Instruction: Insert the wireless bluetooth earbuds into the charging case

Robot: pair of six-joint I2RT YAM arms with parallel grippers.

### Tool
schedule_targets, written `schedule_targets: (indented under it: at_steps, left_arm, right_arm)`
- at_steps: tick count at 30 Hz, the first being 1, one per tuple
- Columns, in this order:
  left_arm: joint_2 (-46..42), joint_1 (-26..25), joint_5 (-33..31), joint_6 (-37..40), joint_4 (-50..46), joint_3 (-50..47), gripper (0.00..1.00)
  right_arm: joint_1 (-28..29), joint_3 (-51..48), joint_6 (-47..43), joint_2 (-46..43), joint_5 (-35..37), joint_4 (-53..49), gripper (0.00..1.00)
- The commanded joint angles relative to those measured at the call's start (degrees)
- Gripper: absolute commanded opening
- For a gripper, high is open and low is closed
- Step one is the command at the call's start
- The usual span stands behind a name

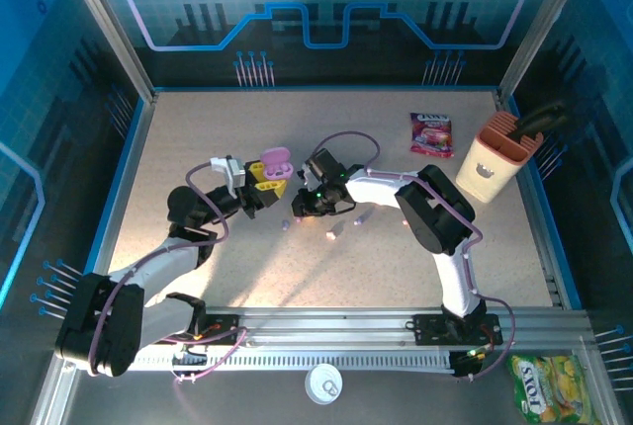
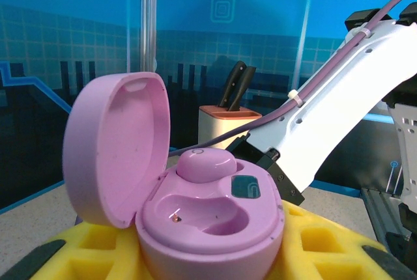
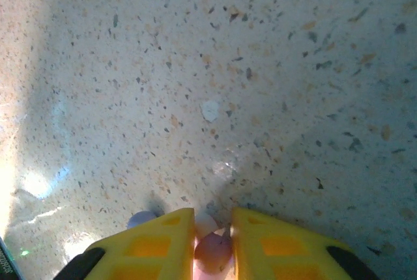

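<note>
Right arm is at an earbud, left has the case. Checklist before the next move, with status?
1. Charging case lid open: ok.
2. Case held in left gripper: ok, it sits between the yellow fingers.
3. Free slot: ok. The near slot is empty and the seated earbud is in the far one.
4. Right gripper on pink earbud: ok, the fingers press both its sides.
5. Pink earbud lifted off the table: cannot tell.
6. Neighbouring earbud clear of the gripper: cannot tell, it lies right beside one finger.
</note>
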Motion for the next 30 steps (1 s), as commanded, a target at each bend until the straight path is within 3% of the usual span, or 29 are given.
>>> schedule_targets:
  at_steps: [1, 7, 20, 27, 30]
  left_arm:
    - [0.1, 0.4, -0.1, 1.5, 0.2, -0.1, 0.33]
    - [0.5, 0.4, -0.1, 1.7, 0.1, 0.0, 0.33]
    - [1.8, 0.2, 0.5, 1.2, -0.2, 0.9, 0.33]
    - [1.7, 0.2, 0.4, 1.0, 0.5, 0.6, 0.33]
    - [1.6, 0.2, 0.2, 0.9, 0.9, 0.5, 0.33]
  right_arm:
    - [1.6, 0.0, -0.9, -1.1, -0.2, -5.4, 0.20]
    - [1.5, -1.1, -0.9, -3.7, 1.1, -5.9, 0.16]
    - [-2.5, -11.1, 1.3, -12.8, 2.2, -1.4, 0.16]
    - [-0.8, -5.9, -2.4, -10.2, 2.8, -6.5, 0.32]
    - [0.3, -3.2, -3.6, -7.8, 2.6, -7.9, 0.34]
